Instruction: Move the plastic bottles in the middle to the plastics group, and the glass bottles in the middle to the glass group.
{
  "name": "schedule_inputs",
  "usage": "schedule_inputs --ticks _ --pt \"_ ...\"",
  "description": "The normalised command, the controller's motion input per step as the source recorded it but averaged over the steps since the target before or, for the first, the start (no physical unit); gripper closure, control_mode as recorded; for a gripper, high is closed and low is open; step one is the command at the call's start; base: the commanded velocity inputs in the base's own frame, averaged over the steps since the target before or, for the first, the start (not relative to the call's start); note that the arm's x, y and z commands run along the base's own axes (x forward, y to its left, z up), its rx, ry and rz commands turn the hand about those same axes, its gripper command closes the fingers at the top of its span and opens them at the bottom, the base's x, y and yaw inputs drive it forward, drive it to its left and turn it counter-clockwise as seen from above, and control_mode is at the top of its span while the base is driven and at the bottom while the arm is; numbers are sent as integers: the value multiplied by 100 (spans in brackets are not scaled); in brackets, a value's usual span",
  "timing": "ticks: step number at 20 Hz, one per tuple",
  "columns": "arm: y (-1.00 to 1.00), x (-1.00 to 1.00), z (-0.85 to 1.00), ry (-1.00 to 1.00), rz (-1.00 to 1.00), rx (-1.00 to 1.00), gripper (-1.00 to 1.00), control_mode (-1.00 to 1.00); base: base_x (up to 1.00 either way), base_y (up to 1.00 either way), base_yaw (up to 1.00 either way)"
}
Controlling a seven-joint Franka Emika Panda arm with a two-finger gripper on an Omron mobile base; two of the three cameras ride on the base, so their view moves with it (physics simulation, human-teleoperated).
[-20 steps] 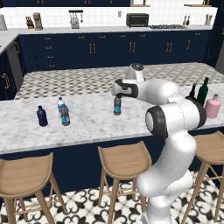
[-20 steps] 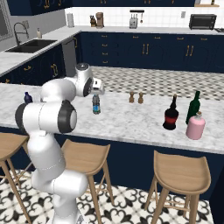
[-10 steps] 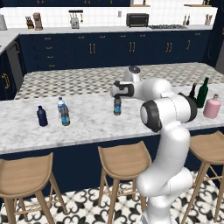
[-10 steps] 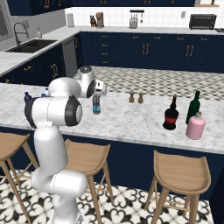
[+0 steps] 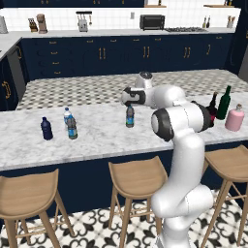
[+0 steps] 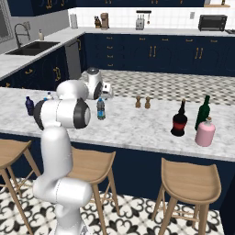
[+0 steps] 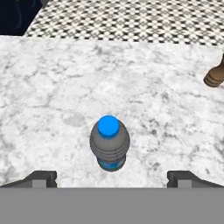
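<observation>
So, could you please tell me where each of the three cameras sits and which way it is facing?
Left base view: behind the arm on its left, looking forward and down over the marble counter; the arm rises at lower right.
Right base view: behind on its right, same counter; the arm rises at lower left.
Hand view: on the hand, looking down on the grey bottle between the open gripper tips.
All three views share that bottle.
</observation>
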Motion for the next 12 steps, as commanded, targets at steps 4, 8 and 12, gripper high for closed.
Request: schedule_inputs --ticks 4,8,12 --pt "0 0 -44 1 0 0 -100 -100 0 0 0" --pt "0 0 -20 0 1 0 -100 -100 0 0 0" --pt "8 7 -18 0 4 -1 -100 -100 0 0 0"
